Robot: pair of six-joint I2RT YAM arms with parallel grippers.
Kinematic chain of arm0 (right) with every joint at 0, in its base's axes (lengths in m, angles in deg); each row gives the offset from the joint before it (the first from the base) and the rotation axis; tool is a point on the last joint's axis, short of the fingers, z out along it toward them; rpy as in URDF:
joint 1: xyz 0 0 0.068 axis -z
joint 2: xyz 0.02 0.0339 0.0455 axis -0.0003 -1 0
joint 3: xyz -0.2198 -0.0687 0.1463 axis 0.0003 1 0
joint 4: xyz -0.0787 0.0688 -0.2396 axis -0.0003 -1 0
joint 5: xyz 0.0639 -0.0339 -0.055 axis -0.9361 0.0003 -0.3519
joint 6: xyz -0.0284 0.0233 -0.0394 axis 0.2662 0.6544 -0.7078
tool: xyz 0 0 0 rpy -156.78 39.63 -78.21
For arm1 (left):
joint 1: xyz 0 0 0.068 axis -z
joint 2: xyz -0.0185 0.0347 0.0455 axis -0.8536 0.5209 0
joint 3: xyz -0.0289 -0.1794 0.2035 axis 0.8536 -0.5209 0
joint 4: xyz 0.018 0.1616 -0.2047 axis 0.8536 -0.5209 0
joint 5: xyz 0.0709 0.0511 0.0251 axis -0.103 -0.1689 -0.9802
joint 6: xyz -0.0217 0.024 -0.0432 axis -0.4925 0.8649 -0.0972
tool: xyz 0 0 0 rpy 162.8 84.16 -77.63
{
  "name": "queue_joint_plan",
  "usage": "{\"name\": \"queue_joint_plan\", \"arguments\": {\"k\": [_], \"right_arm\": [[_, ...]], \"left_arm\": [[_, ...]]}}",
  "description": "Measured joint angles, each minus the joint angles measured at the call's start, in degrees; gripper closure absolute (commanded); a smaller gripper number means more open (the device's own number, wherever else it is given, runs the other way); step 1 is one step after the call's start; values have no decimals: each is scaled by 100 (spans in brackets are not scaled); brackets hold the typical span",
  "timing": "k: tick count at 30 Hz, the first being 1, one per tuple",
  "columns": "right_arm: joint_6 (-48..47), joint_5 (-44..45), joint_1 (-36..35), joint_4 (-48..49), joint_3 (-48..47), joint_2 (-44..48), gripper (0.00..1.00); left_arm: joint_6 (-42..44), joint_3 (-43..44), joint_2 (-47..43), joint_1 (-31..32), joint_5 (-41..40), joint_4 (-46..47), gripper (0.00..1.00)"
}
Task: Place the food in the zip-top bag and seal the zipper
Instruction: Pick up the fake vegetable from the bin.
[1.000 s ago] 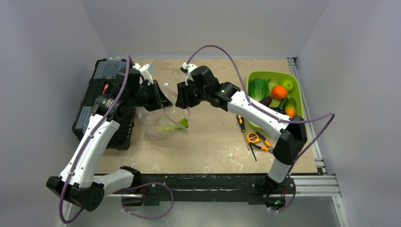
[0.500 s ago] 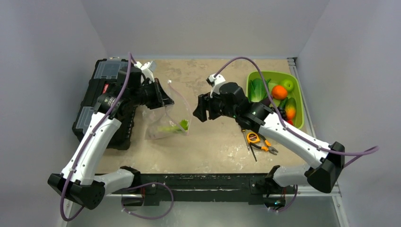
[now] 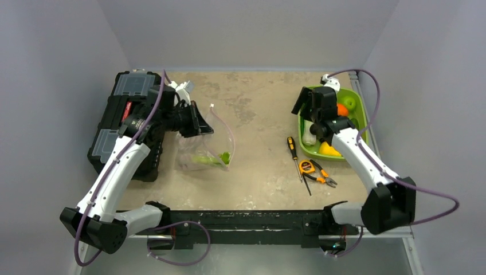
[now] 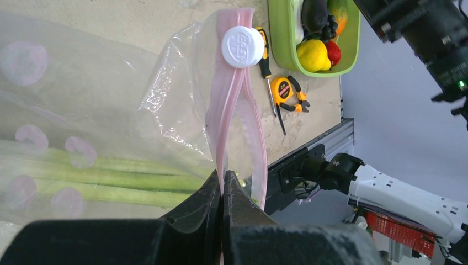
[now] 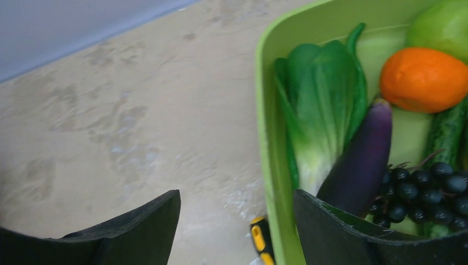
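At the table's left, I have the left gripper (image 4: 222,190) clamped on the zipper (image 4: 227,110), lifting the zip-top bag (image 3: 202,150) so its mouth gapes; one leafy green (image 3: 211,157) lies inside; my right gripper (image 5: 237,221) hangs spread and empty at the lime bin (image 5: 269,138), lined up for the second green (image 5: 323,124); the eggplant (image 5: 360,160) hides part of its stalk.

Left gripper (image 4: 222,186) pinching pink zipper (image 4: 227,105) of zip-top bag (image 4: 94,99), jaws clamped together on strip. Food (image 4: 110,179), pale green stalks, lying inside bag. White slider (image 4: 243,47) sitting at strip's far end. Lime bin (image 4: 284,55), screwdriver (image 4: 265,65), tape measure (image 4: 281,88) lying beyond.
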Motion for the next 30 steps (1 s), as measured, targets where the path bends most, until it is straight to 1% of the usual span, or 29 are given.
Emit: {"name": "queue_joint_plan", "arguments": {"k": [2,5,9,12,19,22,24,27,30], "right_arm": [[0,234,245,111,-96,-490,24],[-125,509,490,210,-407,-1460,23],[-442,977,647,98,-1054,-2697,22],[-636,1287,662,90,-1574,-3263,21],[-1008,1696,662,-70,-2269,-3823,21],[-1084,1808,686,-179,-2297,-3941,21],[-1099,1709,730,-197,-2210,-3906,22],[-1099,1294,833,-151,-1910,-3615,22],[-1108,1147,898,-153,-1875,-3421,23]], "left_arm": [[0,-52,-4,0,55,-9,100],[2,-96,-24,0,90,-9,100],[2,-166,-114,0,109,-15,100],[2,-190,-173,0,140,-15,100],[-2,-238,-238,0,181,-13,100],[-4,-238,-238,0,199,-13,100],[-2,-238,-243,0,199,-15,100],[-2,-238,-254,0,199,-15,100],[-13,-238,-271,0,208,-15,100]]}}
